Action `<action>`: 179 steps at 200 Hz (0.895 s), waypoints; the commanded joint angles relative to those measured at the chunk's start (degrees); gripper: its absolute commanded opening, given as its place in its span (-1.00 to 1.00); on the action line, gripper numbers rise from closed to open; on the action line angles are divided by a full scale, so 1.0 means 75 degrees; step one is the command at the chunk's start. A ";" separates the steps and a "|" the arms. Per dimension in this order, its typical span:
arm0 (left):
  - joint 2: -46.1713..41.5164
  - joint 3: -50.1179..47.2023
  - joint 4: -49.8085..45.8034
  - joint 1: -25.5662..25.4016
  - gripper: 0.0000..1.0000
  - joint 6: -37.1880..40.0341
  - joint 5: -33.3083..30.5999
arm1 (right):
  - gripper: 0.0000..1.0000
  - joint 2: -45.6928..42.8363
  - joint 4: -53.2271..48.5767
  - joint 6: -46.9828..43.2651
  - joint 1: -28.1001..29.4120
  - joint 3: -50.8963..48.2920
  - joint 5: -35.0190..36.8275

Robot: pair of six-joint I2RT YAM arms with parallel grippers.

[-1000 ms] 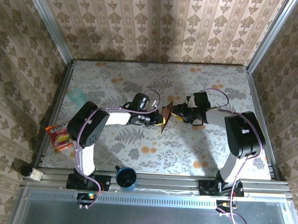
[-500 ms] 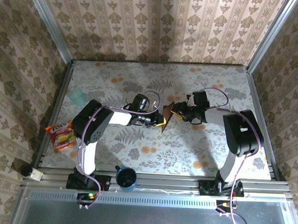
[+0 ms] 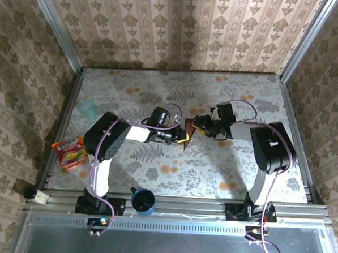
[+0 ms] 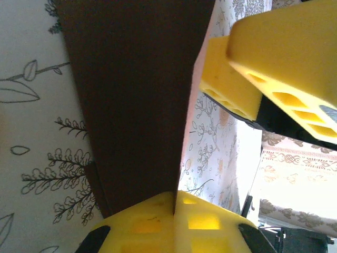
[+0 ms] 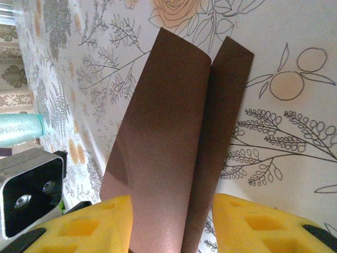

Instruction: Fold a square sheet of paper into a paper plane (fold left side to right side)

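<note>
The square sheet of paper [image 3: 187, 131] is dark reddish-brown and stands on edge at the table's middle, bent into two flaps. My left gripper [image 3: 180, 136] is shut on its lower edge; in the left wrist view the sheet [image 4: 131, 95] rises straight out from between the closed yellow pads [image 4: 175, 199]. My right gripper [image 3: 198, 126] comes in from the right and is open. In the right wrist view its fingertips [image 5: 172, 221] stand either side of the bent sheet [image 5: 168, 132], close to both flaps. The right gripper's yellow fingers [image 4: 274, 58] show just beyond the sheet.
An orange snack packet [image 3: 69, 153] lies at the table's left edge. A pale teal cup [image 3: 88, 107] stands behind it. A blue cup [image 3: 143, 200] sits at the near edge between the arm bases. Metal rails frame the table.
My right gripper has slid a little left, closer onto the sheet, and its fingers have narrowed slightly. The left gripper keeps its hold; its arm has shifted a little.
</note>
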 commanded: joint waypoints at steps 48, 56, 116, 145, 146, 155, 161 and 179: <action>0.0202 0.0076 0.0223 0.0037 -1.00 -0.0171 0.0147 | -0.11 0.0316 0.0205 0.0126 0.0136 0.0372 0.0108; 0.0203 0.0069 0.0235 0.0037 -1.00 -0.0175 0.0144 | -0.13 0.0337 0.0194 0.0118 0.0156 0.0405 0.0096; 0.0222 0.0077 0.0333 0.0037 -1.00 -0.0244 0.0153 | -0.13 0.0475 -0.0016 0.0029 0.0226 0.0559 0.0167; 0.0224 0.0066 0.0351 0.0037 -1.00 -0.0256 0.0116 | -0.13 0.0554 -0.0126 -0.0003 0.0261 0.0624 0.0223; 0.0225 0.0067 0.0352 0.0037 -1.00 -0.0256 0.0113 | -0.13 0.0560 -0.0130 -0.0003 0.0262 0.0633 0.0224; 0.0226 0.0061 0.0352 0.0040 -1.00 -0.0267 0.0108 | -0.13 0.0568 -0.0185 -0.0035 0.0266 0.0638 0.0276; 0.0227 0.0045 0.0364 0.0037 -1.00 -0.0276 0.0097 | -0.13 0.0562 -0.0196 -0.0050 0.0264 0.0629 0.0294; 0.0224 0.0038 0.0428 0.0037 -1.00 -0.0314 0.0054 | -0.11 0.0526 -0.0196 -0.0061 0.0270 0.0586 0.0350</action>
